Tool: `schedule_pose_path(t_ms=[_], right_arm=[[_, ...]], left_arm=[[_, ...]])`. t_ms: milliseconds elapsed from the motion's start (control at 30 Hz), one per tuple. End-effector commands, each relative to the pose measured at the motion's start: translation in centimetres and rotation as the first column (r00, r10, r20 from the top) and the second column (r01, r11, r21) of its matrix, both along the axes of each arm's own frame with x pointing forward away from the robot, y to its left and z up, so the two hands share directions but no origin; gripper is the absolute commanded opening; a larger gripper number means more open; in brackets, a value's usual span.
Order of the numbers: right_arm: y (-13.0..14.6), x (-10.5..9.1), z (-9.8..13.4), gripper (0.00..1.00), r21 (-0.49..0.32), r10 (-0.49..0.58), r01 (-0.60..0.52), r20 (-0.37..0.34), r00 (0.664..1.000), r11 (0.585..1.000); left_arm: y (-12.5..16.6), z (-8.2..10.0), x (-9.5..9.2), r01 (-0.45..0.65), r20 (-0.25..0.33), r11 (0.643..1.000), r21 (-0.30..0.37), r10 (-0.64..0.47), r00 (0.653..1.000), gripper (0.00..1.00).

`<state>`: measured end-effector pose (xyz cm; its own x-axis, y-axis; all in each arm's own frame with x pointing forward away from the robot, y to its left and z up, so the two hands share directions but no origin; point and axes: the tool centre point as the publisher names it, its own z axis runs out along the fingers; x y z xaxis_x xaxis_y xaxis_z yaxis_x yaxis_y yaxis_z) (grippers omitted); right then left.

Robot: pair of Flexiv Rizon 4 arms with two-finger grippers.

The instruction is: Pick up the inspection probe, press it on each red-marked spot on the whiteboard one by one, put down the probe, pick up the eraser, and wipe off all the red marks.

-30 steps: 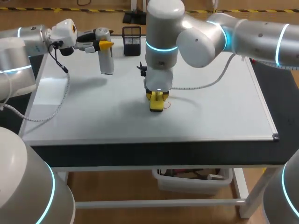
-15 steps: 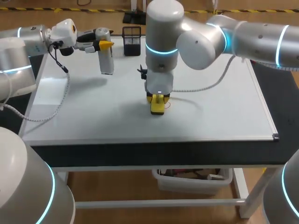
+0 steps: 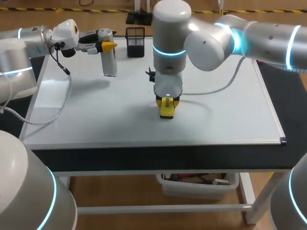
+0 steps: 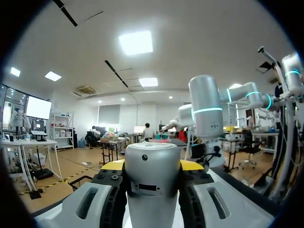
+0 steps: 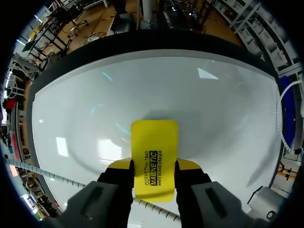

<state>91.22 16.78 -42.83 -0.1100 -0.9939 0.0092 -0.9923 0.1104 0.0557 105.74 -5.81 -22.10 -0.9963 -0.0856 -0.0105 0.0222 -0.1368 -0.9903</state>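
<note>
Two arms are hanging over the whiteboard (image 3: 225, 115). The right one is standing above the board's middle, wrist pointing straight down, its end effector (image 3: 166, 101) clamping the yellow eraser (image 3: 166, 111) down on the surface, long axis running from far edge to near edge. The left end effector (image 3: 108, 45) is lying level by the far left corner, gripping the grey probe (image 3: 110, 62), which is standing upright.

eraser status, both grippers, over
Right gripper shut on eraser, down on whiteboard. Left gripper shut on probe, far left. No red marks visible, nothing blocking.
</note>
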Motion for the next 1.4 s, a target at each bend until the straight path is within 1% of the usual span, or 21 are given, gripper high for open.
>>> schedule_pose_path(t_ms=[33, 300, 533, 633, 733, 867, 1000, 1167, 1400], right_arm=[[-1.3, -0.2, 0.1, 0.0, -0.004, -0.01, 0.01, 0.005, 1.0, 1.0], [-3.4, -0.4, -0.1, 0.0, -0.016, -0.045, 0.045, -0.001, 0.999, 0.999], [-4.3, -0.4, 0.2, 0.0, -0.023, -0.061, 0.061, 0.004, 0.998, 0.998], [-4.3, -0.4, 0.6, 0.0, -0.024, -0.064, 0.064, 0.01, 0.998, 0.998], [-4.4, -0.3, 1.5, 0.0, -0.027, -0.053, 0.054, 0.021, 0.998, 0.998], [-5.0, 0.2, 3.2, 0.0, -0.039, -0.036, 0.038, 0.043, 0.998, 0.999], [-5.9, 1.2, 4.2, 0.0, -0.066, -0.034, 0.038, 0.058, 0.998, 0.997], [-7.1, 2.6, 4.8, 0.0, -0.082, -0.061, 0.066, 0.068, 0.996, 0.994], [-7.1, 2.6, 4.8, 0.0, -0.082, -0.061, 0.066, 0.068, 0.996, 0.994]], left_arm=[[0.0, 0.1, -0.1, -0.002, 0.001, 1.0, 0.001, 0.002, 1.0, 0.0], [0.0, 0.1, -0.1, -0.002, 0.001, 1.0, 0.001, 0.002, 1.0, 0.0], [0.0, 0.1, -0.1, -0.002, 0.001, 1.0, 0.001, 0.002, 1.0, 0.0], [0.0, 0.1, -0.1, -0.002, 0.001, 1.0, 0.001, 0.002, 1.0, 0.0], [0.0, 0.1, -0.1, -0.002, 0.001, 1.0, 0.001, 0.002, 1.0, 0.0], [0.0, 0.1, -0.1, -0.002, 0.001, 1.0, 0.001, 0.002, 1.0, 0.0], [0.0, 0.1, -0.1, -0.002, 0.001, 1.0, 0.001, 0.002, 1.0, 0.0], [0.0, 0.1, -0.1, -0.002, 0.001, 1.0, 0.001, 0.002, 1.0, 0.0], [0.0, 0.1, -0.1, -0.002, 0.001, 1.0, 0.001, 0.002, 1.0, 0.0]])
